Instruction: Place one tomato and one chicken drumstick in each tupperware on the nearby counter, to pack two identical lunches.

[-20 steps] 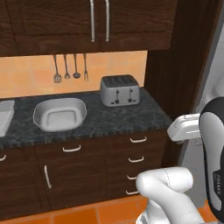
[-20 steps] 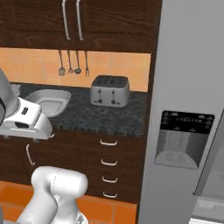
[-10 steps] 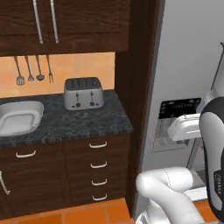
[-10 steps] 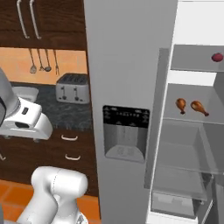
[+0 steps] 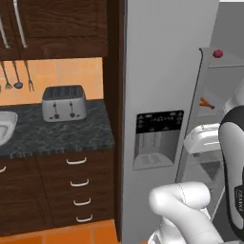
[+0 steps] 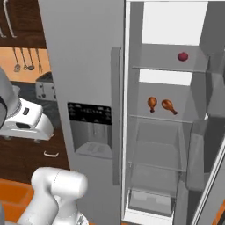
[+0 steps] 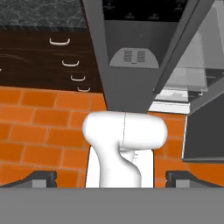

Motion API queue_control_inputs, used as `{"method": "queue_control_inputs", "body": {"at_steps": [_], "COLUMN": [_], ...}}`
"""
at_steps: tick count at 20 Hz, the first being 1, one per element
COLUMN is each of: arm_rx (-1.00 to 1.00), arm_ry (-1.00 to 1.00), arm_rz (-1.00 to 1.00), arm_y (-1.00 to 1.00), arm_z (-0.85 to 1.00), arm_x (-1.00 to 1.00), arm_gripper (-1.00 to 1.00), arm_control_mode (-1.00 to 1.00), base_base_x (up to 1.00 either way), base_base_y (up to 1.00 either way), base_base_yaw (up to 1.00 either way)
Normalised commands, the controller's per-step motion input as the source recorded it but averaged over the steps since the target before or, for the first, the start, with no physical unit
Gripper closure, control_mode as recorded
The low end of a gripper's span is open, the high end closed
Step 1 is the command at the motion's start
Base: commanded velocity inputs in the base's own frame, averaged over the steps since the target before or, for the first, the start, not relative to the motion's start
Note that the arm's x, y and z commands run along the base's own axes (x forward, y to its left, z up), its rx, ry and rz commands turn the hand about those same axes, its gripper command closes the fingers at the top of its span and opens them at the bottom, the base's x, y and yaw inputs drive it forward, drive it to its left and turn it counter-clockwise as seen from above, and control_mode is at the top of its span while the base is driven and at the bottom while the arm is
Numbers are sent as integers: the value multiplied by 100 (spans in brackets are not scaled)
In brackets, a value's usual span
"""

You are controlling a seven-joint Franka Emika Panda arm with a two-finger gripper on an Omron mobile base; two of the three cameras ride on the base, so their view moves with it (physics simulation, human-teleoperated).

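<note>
One tomato [image 6: 183,56] lies on the upper shelf of the open fridge [image 6: 167,132], and it appears again in the left base view as the small red tomato [image 5: 218,53]. Two chicken drumsticks [image 6: 152,103] [image 6: 168,106] rest side by side on the shelf below; one drumstick [image 5: 206,102] is seen past the door edge. A pale tupperware [image 5: 4,127] is cut off at the left on the dark counter [image 5: 62,138]. My gripper [image 7: 113,178] points down at the floor, open and holding nothing, its fingertips [image 7: 42,177] far apart, well away from the food.
A steel toaster [image 5: 64,103] stands on the counter near the fridge. The closed fridge door with its dispenser [image 6: 91,129] stands between the counter and the open compartment. Dark drawers [image 5: 78,190] run under the counter, over an orange tiled floor [image 7: 39,127].
The whole scene has slid left as the base drove right: the counter moved toward the edge and the open fridge came fully into view. The arm's pose and open gripper are unchanged.
</note>
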Motion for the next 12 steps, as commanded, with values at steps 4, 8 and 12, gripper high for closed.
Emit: {"method": "queue_control_inputs", "body": {"at_steps": [4,8,12], "arm_rx": [0,0,0], "arm_ry": [0,0,0], "arm_rz": [0,0,0], "arm_y": [0,0,0], "arm_z": [0,0,0], "arm_x": [0,0,0], "arm_gripper": [-100,-100,-100], "arm_control_mode": [100,100,100], "base_base_x": [18,18,27], "base_base_y": [-54,-39,-28], "base_base_yaw": [3,0,-12]}}
